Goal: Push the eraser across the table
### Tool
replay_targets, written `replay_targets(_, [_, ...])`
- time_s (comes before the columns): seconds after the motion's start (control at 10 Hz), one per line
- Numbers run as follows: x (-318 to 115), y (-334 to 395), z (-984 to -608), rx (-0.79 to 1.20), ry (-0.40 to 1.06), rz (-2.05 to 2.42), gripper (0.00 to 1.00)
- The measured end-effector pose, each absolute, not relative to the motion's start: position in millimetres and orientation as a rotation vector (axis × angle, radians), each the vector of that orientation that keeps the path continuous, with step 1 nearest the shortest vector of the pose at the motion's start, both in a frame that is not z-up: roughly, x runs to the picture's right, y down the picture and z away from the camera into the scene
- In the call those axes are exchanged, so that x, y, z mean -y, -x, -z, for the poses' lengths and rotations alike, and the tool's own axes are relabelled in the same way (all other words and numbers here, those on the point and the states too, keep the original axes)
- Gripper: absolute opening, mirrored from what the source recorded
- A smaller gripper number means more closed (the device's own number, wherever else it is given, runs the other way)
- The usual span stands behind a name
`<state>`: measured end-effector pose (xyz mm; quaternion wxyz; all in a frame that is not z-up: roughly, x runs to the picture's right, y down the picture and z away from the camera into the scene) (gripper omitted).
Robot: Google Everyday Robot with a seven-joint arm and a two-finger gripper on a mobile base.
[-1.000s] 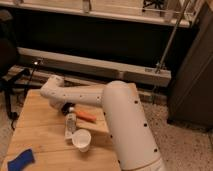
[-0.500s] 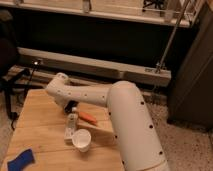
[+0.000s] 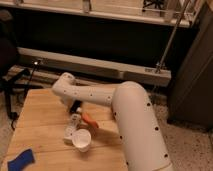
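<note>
The eraser (image 3: 89,119) lies on the light-wood table (image 3: 37,125) near its middle. I see its red patch and a dark end; nearly all of it is clear of my arm. My white arm (image 3: 100,100) reaches from the lower right across the table, with its bend at the far middle. My gripper (image 3: 76,108) is low over the table beneath the arm, at the eraser's far left end and mostly hidden.
A white tube-shaped marker (image 3: 71,128) lies just left of the eraser. A white cup (image 3: 82,140) stands in front of it. A blue spongy block (image 3: 20,160) sits at the near left corner. A dark chair (image 3: 7,55) stands left, a metal post (image 3: 172,37) right.
My arm's bend has swung to the right over the table's far side. The eraser and marker have shifted and turned; the cup has stayed put.
</note>
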<state>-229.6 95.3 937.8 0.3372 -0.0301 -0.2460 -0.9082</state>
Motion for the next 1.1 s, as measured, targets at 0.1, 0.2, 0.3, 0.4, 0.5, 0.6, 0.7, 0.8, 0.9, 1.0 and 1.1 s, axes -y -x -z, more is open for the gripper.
replay_targets(0.1, [-95.2, 226.0, -938.8, 0.637, 0.087, 2.361, 0.0])
replay_targets(0.2, [-95.2, 222.4, -939.5, 0.634, 0.097, 2.356, 0.0])
replay_targets(0.3, [-95.6, 218.4, -940.2, 0.631, 0.107, 2.347, 0.0])
replay_targets(0.4, [-96.3, 212.5, -940.9, 0.628, 0.121, 2.335, 0.0])
replay_targets(0.5, [-97.3, 208.2, -941.2, 0.626, 0.129, 2.326, 0.0])
replay_targets(0.6, [-99.6, 200.2, -940.6, 0.622, 0.142, 2.31, 0.0])
replay_targets(0.7, [-101.9, 192.6, -939.6, 0.62, 0.153, 2.29, 0.0])
replay_targets(0.8, [-104.2, 184.7, -938.3, 0.616, 0.163, 2.269, 0.0])
replay_targets(0.9, [-107.4, 178.1, -936.7, 0.614, 0.171, 2.255, 0.0])
replay_targets(1.0, [-114.5, 168.6, -933.0, 0.612, 0.184, 2.234, 0.0])
replay_targets(1.1, [-121.0, 161.5, -929.8, 0.613, 0.195, 2.218, 0.0])
